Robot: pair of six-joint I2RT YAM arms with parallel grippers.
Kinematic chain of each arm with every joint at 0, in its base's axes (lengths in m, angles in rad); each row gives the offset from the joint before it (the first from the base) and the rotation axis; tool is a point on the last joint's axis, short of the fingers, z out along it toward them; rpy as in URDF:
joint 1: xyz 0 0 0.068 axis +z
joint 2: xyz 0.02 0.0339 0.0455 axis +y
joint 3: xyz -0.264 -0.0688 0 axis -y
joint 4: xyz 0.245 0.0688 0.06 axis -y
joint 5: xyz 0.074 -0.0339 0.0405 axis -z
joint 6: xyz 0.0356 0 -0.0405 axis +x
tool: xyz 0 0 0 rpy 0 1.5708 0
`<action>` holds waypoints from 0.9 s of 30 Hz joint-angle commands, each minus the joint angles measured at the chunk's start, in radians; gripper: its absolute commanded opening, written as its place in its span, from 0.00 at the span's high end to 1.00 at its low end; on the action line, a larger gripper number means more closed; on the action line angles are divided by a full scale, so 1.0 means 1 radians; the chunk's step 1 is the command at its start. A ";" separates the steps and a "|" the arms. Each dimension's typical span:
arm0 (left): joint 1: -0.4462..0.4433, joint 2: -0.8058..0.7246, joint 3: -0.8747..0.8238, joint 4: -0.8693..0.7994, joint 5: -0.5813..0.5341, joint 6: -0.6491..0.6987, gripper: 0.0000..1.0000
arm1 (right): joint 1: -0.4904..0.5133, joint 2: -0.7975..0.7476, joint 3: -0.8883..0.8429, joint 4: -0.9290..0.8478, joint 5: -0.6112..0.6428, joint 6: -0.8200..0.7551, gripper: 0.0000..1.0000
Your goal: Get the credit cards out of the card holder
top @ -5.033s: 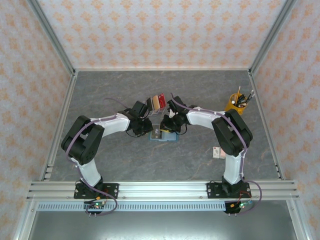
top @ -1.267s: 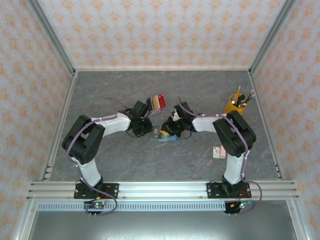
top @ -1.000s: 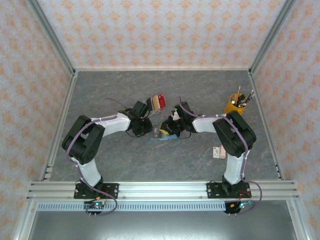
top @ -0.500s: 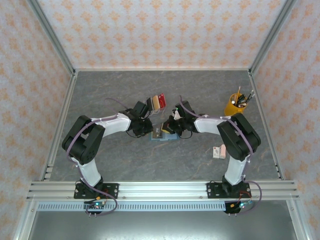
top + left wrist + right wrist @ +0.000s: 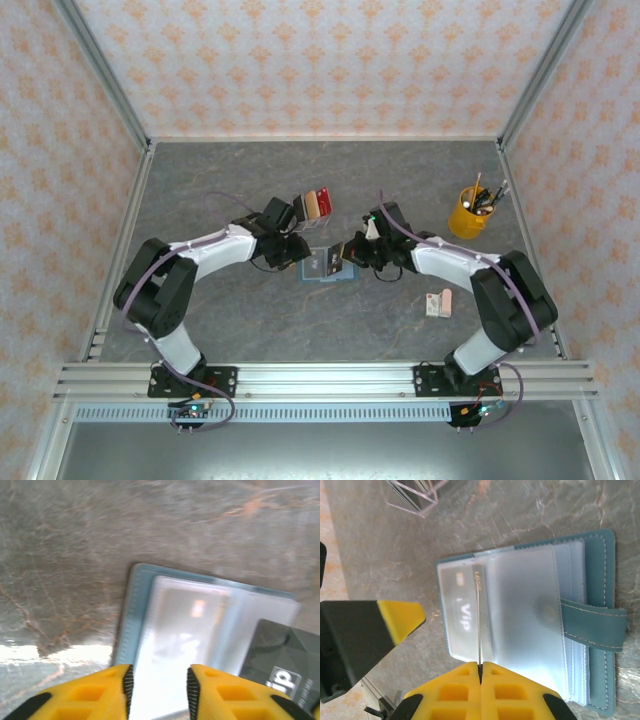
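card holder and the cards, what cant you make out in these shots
- Right wrist view: the held card in the right gripper is seen edge-on, so its face and colour are unreadable.
- Left wrist view: the dark card is cut off by the frame's corner, and its print is partial and blurred.
- Top view: the card holder is too small to count the cards in its pockets.

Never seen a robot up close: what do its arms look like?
The left arm and right arm both have white links, bulky black joints and a thin purple cable alongside. Their jaws are bright yellow with square recesses, on black bodies.
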 commanded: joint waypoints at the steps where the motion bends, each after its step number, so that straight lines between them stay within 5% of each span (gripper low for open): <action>1: -0.011 -0.083 0.015 0.019 0.051 -0.002 0.56 | -0.028 -0.054 -0.029 0.083 -0.060 0.015 1.00; 7: 0.000 -0.148 -0.090 0.289 0.232 -0.107 0.33 | -0.074 -0.063 -0.063 0.305 -0.218 0.171 1.00; 15: 0.022 -0.135 -0.162 0.548 0.356 -0.226 0.31 | -0.083 -0.060 -0.070 0.468 -0.299 0.290 1.00; 27: 0.039 -0.153 -0.205 0.708 0.379 -0.282 0.81 | -0.085 -0.045 -0.070 0.458 -0.308 0.313 1.00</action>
